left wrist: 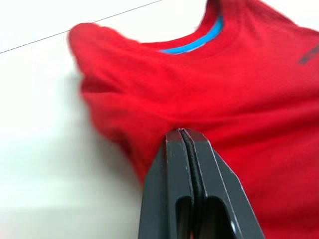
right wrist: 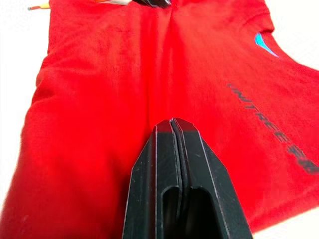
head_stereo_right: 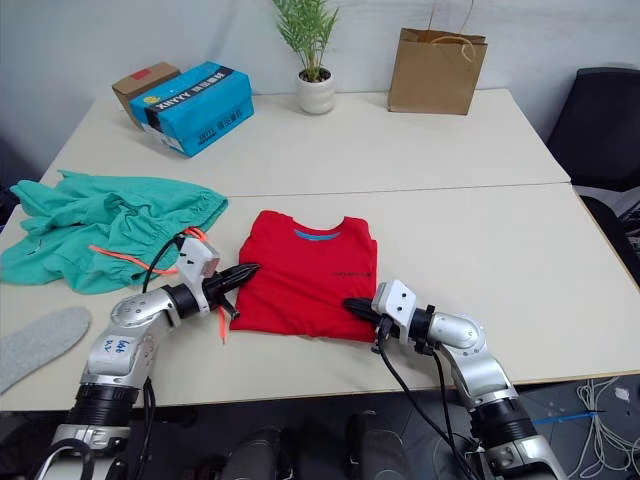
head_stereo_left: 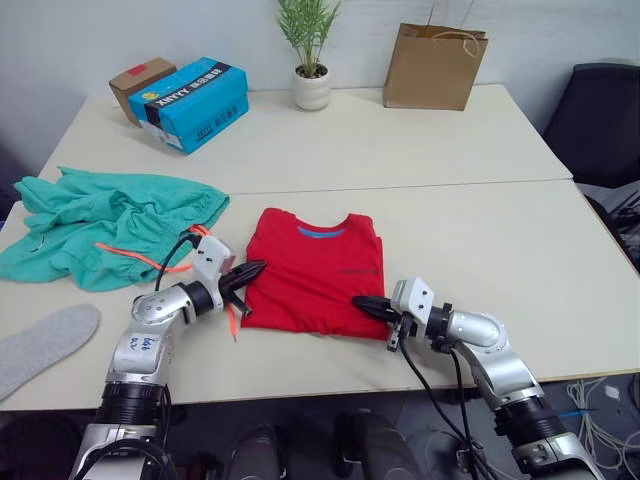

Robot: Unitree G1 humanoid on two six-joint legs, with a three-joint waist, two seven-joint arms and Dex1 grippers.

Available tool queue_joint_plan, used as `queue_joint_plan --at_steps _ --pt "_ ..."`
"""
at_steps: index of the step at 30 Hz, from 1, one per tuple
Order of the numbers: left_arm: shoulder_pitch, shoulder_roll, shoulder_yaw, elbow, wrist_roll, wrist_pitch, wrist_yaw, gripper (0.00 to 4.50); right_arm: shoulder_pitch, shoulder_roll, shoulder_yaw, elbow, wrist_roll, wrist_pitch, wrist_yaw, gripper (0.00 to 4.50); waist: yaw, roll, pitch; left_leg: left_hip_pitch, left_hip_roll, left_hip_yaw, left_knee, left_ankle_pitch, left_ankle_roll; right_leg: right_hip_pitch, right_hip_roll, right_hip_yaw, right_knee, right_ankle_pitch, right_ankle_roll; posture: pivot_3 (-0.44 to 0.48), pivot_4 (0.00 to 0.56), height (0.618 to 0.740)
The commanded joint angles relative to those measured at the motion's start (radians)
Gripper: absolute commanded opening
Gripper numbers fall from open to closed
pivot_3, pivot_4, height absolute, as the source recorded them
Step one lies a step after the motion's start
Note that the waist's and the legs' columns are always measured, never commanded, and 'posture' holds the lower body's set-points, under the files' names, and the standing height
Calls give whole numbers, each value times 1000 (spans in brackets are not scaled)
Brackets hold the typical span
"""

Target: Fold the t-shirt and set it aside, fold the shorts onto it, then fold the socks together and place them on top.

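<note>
The red t-shirt (head_stereo_left: 315,270) lies folded into a rectangle in the middle of the near table, its blue neck band facing the far side. My left gripper (head_stereo_left: 258,268) is shut, with its tips at the shirt's left edge. My right gripper (head_stereo_left: 358,301) is also shut, resting at the shirt's near right edge. In both wrist views the fingers (left wrist: 185,164) (right wrist: 174,144) sit flush together over red cloth, with no fabric visible between them. The teal shorts (head_stereo_left: 100,225) lie crumpled at the left, their orange drawstring (head_stereo_left: 130,257) trailing toward my left arm. A grey sock (head_stereo_left: 45,340) lies flat at the near left edge.
On the far table stand a blue box (head_stereo_left: 190,103), a brown cardboard box (head_stereo_left: 140,85), a potted plant (head_stereo_left: 311,88) and a paper bag (head_stereo_left: 434,67). A black chair (head_stereo_left: 600,120) stands at the right. Bare tabletop (head_stereo_left: 500,240) stretches right of the shirt.
</note>
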Motion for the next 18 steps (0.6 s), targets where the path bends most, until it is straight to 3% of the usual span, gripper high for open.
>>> queue_joint_plan --at_steps 1,4,8,12,18 --pt "10 48 35 -52 -44 29 -51 36 8 9 -39 -57 50 49 -20 0 1 0 0 0 0 0 0 0 0 0 0 0 0 0 0 0 150 740" --pt "-27 63 52 -110 -138 72 -124 36 -38 41 -70 -103 125 130 -37 0 1 0 0 -4 0 -1 0 2 0 -3 0 0 0 0 0 0 150 740" --pt "-133 61 23 -82 -140 89 -147 36 -125 71 -63 -72 123 183 -50 0 1 0 1 -5 0 -1 0 4 -3 -4 0 -1 0 0 0 0 150 740" --pt "-228 29 -46 28 -82 56 -158 36 -221 106 -31 67 62 157 -56 0 1 0 0 -5 -1 -1 0 4 -3 -3 0 -1 0 0 0 0 150 740" --pt "-329 -44 -101 271 -5 -41 -155 36 -406 156 -22 425 -47 101 -133 0 -7 0 1 -6 0 2 1 4 -3 -5 1 0 0 0 0 0 150 740"
